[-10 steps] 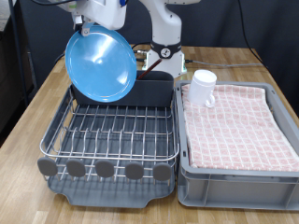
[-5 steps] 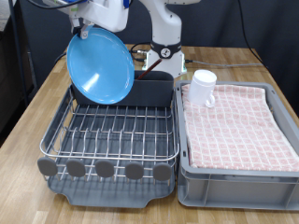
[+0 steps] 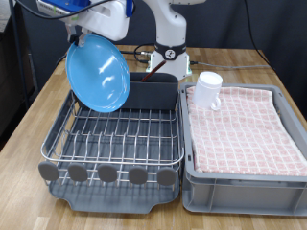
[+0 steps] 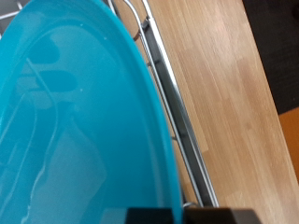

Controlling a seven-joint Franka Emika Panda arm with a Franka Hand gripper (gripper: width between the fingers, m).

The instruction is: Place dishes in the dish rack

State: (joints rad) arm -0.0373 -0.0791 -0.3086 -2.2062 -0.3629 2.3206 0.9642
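The round blue plate [image 3: 97, 77] hangs on edge from my gripper [image 3: 79, 36], which is shut on its upper rim, above the far left part of the silver wire dish rack [image 3: 115, 142]. The plate's lower edge is just above the wires. In the wrist view the blue plate [image 4: 75, 121] fills most of the picture, with rack wires [image 4: 173, 103] beside it. The white mug [image 3: 208, 90] stands on the pink checked cloth in the grey crate [image 3: 240, 182]. The dark grey utensil caddy [image 3: 153, 92] is at the rack's back. The wooden spoon is in the caddy.
The rack and crate sit side by side on a wooden table [image 3: 240, 59]. The robot's base [image 3: 171, 43] stands behind the caddy. The rack's dark tray [image 3: 106, 192] stops short of the table's near edge.
The plate has swung towards the exterior view's left and tilted more upright, with the gripper moving left above it. The mug has not moved.
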